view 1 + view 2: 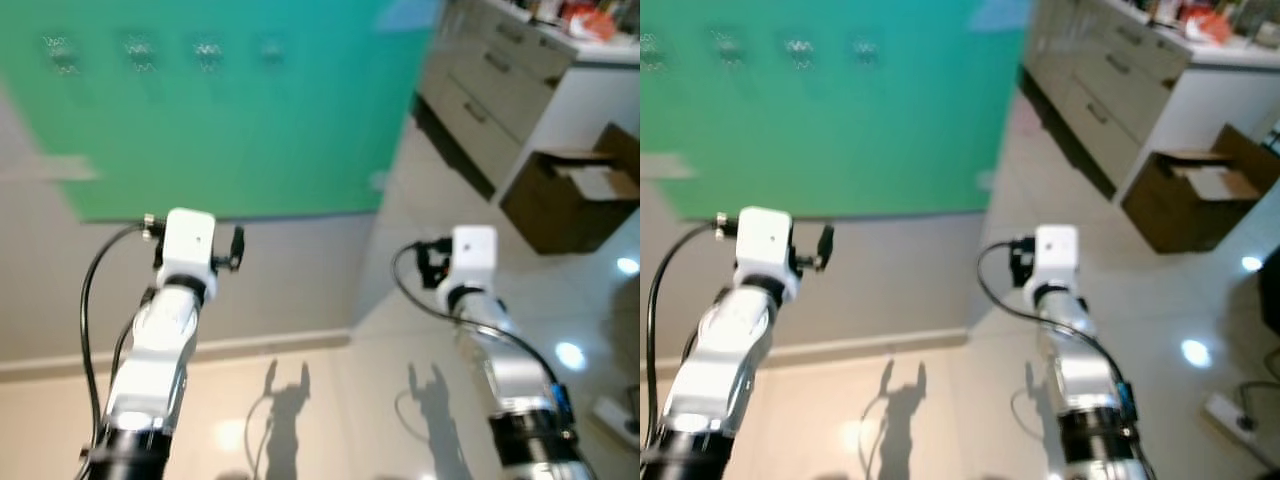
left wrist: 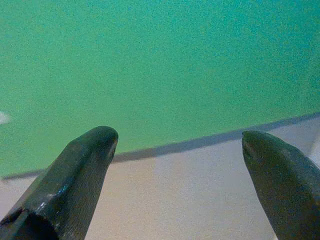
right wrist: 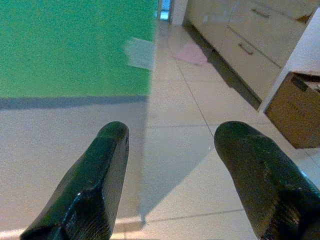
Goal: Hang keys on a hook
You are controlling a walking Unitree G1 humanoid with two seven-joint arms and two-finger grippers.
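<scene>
1. Green panel (image 1: 230,120) on the wall, upper left; a row of small blurred hooks (image 1: 138,50) near its top edge, too blurred to tell what hangs on them; can't make out the keys
2. Left gripper (image 2: 177,145) raised in front of the wall below the panel; fingers (image 2: 75,175) spread apart, nothing between them, pointed at the panel's lower edge and the beige wall (image 2: 190,195) under it
3. Left arm (image 1: 160,340) silver, white wrist block on top, black cable looping beside it
4. Baseboard (image 1: 260,345) runs along the wall bottom; glossy tiled floor (image 1: 340,420) with shadows of both arms on it
5. Right gripper (image 3: 172,150) held up over the floor near the panel's right corner; fingers (image 3: 95,185) released, wide gap, grasping nothing
6. Right arm (image 1: 500,350) silver with white wrist block, black cable curling on its left
7. Cabinet drawers (image 1: 480,100) run along the right side, white worktop (image 1: 590,45) above with blurred clutter on it
8. Open cardboard box (image 1: 575,195) on the floor just beside the cabinet end
9. Bright light spots reflect on the tiles at far right
</scene>
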